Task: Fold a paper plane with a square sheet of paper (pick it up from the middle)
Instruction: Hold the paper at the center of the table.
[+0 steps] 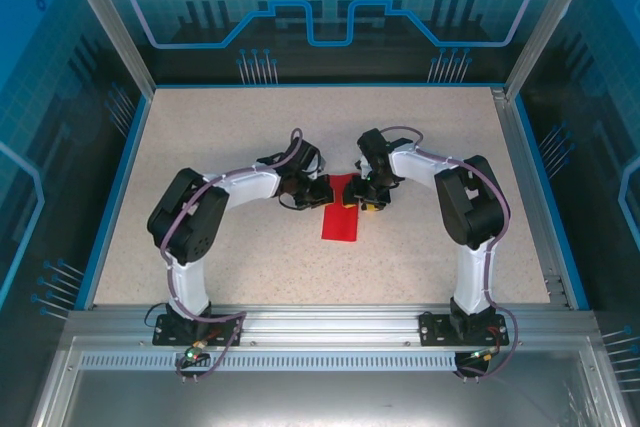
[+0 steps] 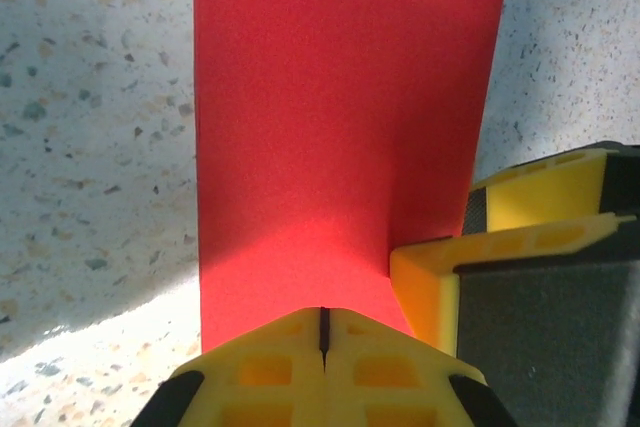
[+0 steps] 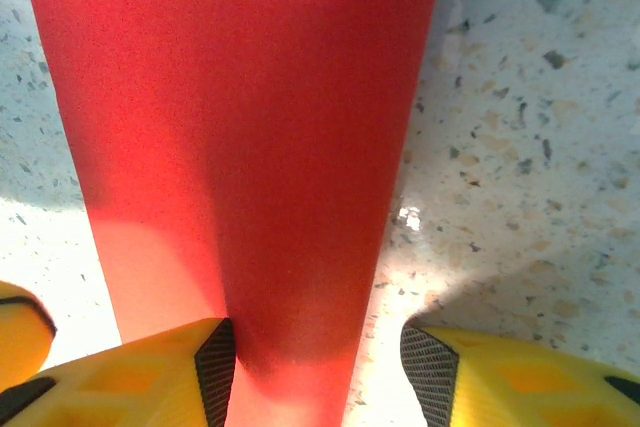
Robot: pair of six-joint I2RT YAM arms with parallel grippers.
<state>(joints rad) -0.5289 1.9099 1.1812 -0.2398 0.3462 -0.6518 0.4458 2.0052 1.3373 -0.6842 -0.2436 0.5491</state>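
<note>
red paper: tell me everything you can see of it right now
The paper is plain bright red, thin, matte and unmarked. It lies on the speckled table as a narrow rectangle, its long axis running near to far in the top view. Over its left side the left gripper has its jaws shut on nothing. The right gripper sits with jaws open around it, one finger touching its side.

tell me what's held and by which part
The left gripper is shut over the red paper, holding nothing. The right gripper is open, holding nothing.
</note>
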